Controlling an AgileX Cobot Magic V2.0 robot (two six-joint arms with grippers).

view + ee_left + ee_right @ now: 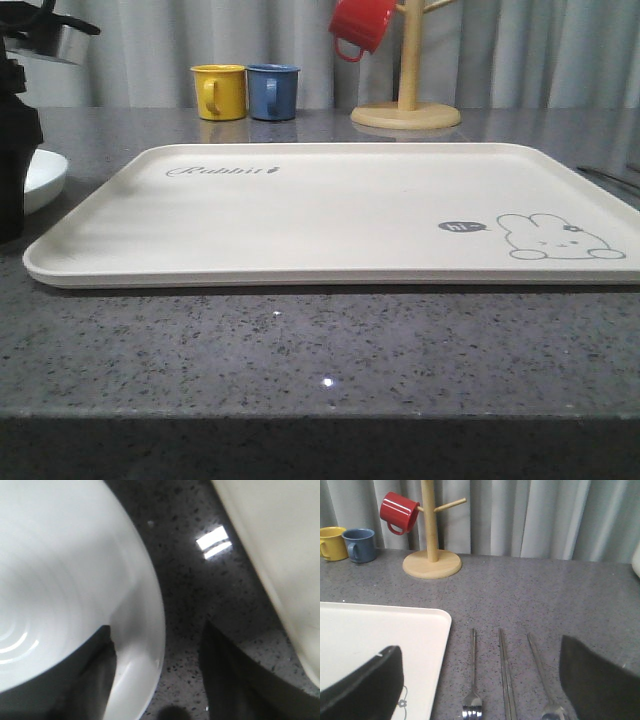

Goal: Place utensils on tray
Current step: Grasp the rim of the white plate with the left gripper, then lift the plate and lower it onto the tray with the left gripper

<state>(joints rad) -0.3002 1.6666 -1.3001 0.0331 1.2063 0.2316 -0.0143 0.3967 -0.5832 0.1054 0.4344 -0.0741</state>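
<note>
Cream tray (330, 210) lies long axis left-to-right across the grey counter (320, 340) in the front view, a white plate (42, 175) just off its left end.

Left wrist view: the left gripper (157, 680) straddles the plate's rim, fingers apart.

Right wrist view: the right gripper (480, 685) hangs open above fork (472, 680), chopsticks (506, 680) and spoon (542, 675), 3 parallel pieces beside the tray, handles pointing toward the curtain (530, 515).

Grey speckled counter (300, 350): tray (330, 215), plate (45, 175), fork (472, 680), chopsticks (506, 675), spoon (542, 675), mugs (245, 92).
</note>
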